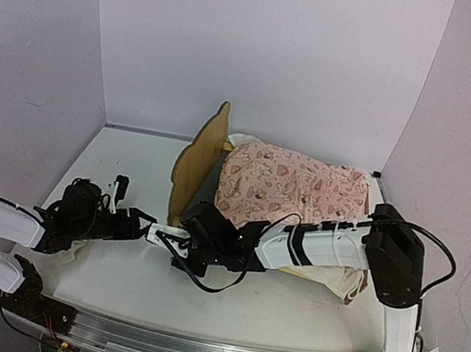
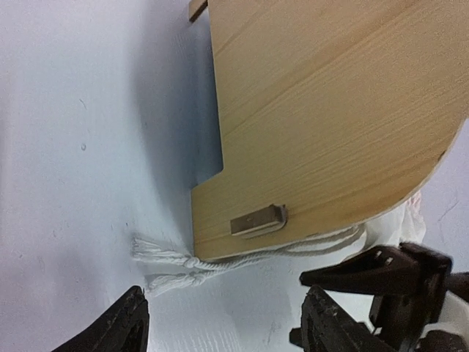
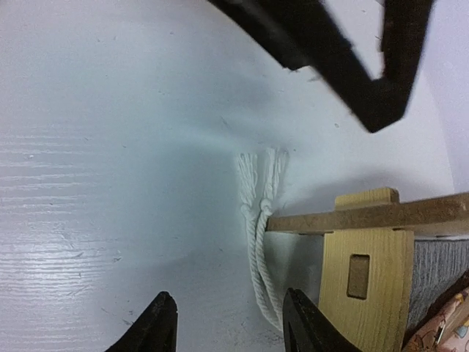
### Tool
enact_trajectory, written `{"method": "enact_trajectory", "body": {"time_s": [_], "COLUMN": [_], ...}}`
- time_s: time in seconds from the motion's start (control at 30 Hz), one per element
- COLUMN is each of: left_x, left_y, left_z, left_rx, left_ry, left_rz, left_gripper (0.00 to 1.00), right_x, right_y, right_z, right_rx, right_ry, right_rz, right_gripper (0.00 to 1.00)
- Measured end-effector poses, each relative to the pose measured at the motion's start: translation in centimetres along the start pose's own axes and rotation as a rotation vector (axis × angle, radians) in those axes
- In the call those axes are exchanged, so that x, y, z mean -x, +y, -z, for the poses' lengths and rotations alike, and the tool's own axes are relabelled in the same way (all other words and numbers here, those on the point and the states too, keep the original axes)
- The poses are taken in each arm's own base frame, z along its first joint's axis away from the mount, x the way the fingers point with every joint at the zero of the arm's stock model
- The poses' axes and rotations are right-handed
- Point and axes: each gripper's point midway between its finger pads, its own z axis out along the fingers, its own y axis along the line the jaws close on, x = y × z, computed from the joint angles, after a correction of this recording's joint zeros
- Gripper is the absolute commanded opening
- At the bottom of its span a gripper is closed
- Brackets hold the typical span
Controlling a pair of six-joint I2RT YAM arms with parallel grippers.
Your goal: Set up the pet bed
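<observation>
Top external view: pet bed (image 1: 196, 169) lies under a pink blanket (image 1: 297, 186). Your left gripper (image 2: 223, 312) and right gripper (image 3: 227, 312) hover beside its headboard (image 2: 337, 110), both partly open and empty. To straighten it, probably best grip wood, not the tasselled cords (image 3: 262, 187).

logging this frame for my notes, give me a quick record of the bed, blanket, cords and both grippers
pet bed: on the table, headboard upright
blanket: pink patterned, draped over the bed
cords: two white tasselled ends on the table by the headboard's foot
left gripper: open, holding nothing, aimed at the cords
right gripper: open, holding nothing, close over the cords
</observation>
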Motion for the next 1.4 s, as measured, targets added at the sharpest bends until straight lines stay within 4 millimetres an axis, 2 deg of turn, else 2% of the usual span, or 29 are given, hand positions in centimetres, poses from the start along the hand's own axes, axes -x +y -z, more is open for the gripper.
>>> {"method": "enact_trajectory", "body": {"time_s": [0.13,0.23,0.33,0.43,0.57,0.63,0.83,0.87,0.9,0.97,1.03,1.1,1.2,1.23,1.3,1.4], "left_x": [-1.1,-1.7,-3.1,-5.0,-6.1,-7.5,-13.0,-14.3,-15.1,-16.5,-17.1,-16.6,-15.6,-15.4,-15.2,-14.1], "left_y": [-0.1,0.1,1.3,2.5,1.3,0.1,-3.4,-4.2,-4.8,-6.4,-7.9,-8.9,-9.2,-9.1,-9.3,-9.4], "left_z": [-1.9,-3.4,-4.9,-5.4,-5.5,-5.4,-4.1,-3.6,-3.2,-2.1,-1.1,-0.3,0.4,0.6,0.8,0.8], "left_rx": [0.001,0.002,0.021,0.033,-0.006,-0.042,-0.121,-0.142,-0.16,-0.206,-0.251,-0.281,-0.289,-0.29,-0.294,-0.28], "left_ry": [0.109,0.163,0.23,0.296,0.326,0.362,0.49,0.519,0.54,0.57,0.574,0.543,0.498,0.489,0.479,0.432], "left_rz": [-0.08,-0.141,-0.179,-0.186,-0.203,-0.218,-0.229,-0.255,-0.257,-0.283,-0.3,-0.301,-0.295,-0.293,-0.291,-0.274], "left_gripper": [0.76,0.77,0.75,0.74,0.68,0.61,0.1,0.03,0.0,0.0,0.0,0.0,0.0,0.08,0.35,0.52], "right_x": [0.1,-0.3,0.0,0.2,0.6,0.6,-0.2,-0.5,-0.7,-1.2,-1.8,-2.3,-3.5,-3.7,-4.0,-3.2], "right_y": [-0.5,-0.3,-0.6,-1.1,-1.6,-1.6,-1.4,-1.3,-1.2,-1.1,-1.2,-1.2,-0.8,-0.6,-0.3,-0.2], "right_z": [1.0,3.2,5.7,7.8,9.1,9.1,8.8,8.7,8.7,8.5,8.4,8.3,8.5,8.6,8.8,8.9], "right_rx": [-0.015,-0.001,-0.01,-0.031,-0.054,-0.058,-0.069,-0.071,-0.072,-0.078,-0.083,-0.083,-0.057,-0.042,-0.015,0.034], "right_ry": [-0.029,-0.044,-0.081,-0.12,-0.154,-0.159,-0.153,-0.149,-0.144,-0.134,-0.124,-0.118,-0.102,-0.096,-0.084,-0.076], "right_rz": [-0.034,-0.06,-0.092,-0.118,-0.124,-0.124,-0.116,-0.112,-0.108,-0.099,-0.094,-0.087,-0.046,-0.022,0.023,0.08], "right_gripper": [0.46,0.43,0.43,0.43,0.44,0.46,0.48,0.48,0.48,0.49,0.52,0.54,0.57,0.57,0.58,0.58]}}
